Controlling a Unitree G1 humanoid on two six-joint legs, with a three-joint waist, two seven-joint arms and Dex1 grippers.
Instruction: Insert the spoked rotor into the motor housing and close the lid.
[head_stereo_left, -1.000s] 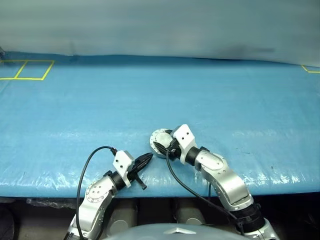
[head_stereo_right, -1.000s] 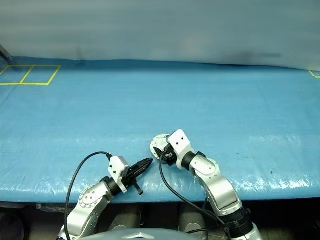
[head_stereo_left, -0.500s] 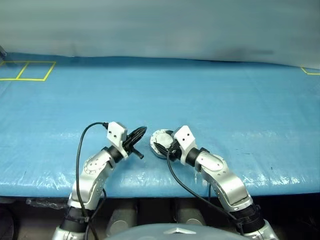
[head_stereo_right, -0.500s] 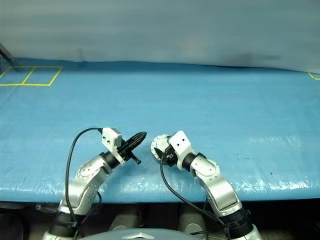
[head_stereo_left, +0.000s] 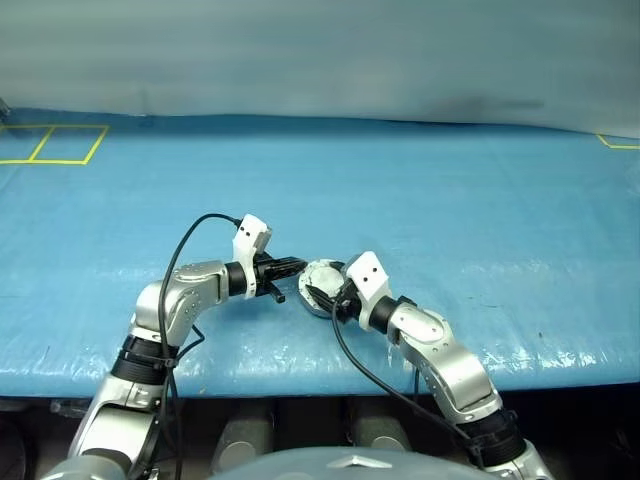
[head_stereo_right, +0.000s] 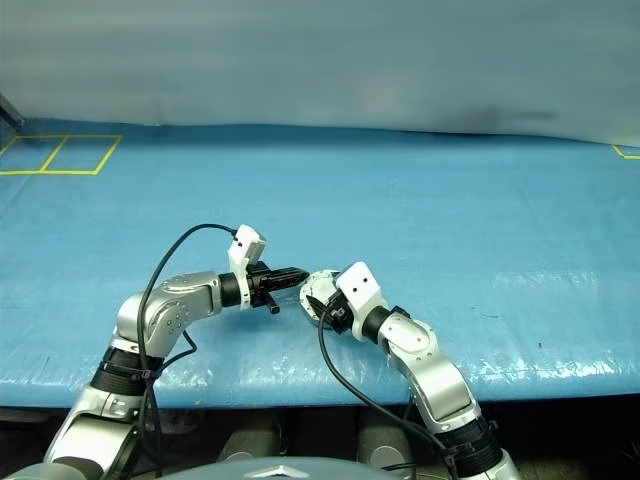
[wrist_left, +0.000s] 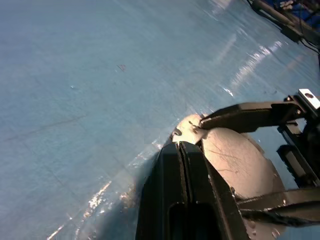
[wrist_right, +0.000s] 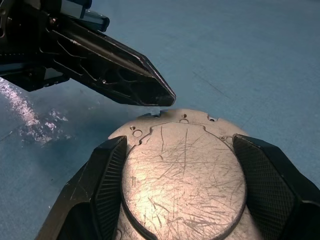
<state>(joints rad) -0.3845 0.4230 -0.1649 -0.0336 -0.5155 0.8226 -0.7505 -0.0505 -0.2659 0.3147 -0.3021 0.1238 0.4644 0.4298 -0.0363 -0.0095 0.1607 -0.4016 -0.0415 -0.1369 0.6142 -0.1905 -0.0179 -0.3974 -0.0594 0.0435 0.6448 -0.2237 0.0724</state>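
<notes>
I've got the motor housing (wrist_right: 182, 175) sitting near the front edge of the blue table cover (head_stereo_left: 450, 200), roughly centre, with the lid (wrist_left: 235, 160) down on top of it, so the face I see is the plain scratched grey outer side with a few small holes along the flange. Right gripper (wrist_right: 182, 185) has its two black fingers (wrist_right: 107, 175) clamped one on each side of the round body, grasping the housing across its width. Left gripper (head_stereo_left: 296, 265) comes in from the robot's left, pointing toward the housing, fingers pressed together with nothing between them. In the right wrist view its tip (wrist_right: 162, 97) sits just above the flange edge at the far side of the lid (can't tell if it's actually touching the metal or a hair off it). Left wrist view agrees: closed finger pair (wrist_left: 182, 165) ends right at the rim of the grey disc. Yellow tape squares (head_stereo_left: 55, 142) are at the far left corner of the table, well apart from all this.
</notes>
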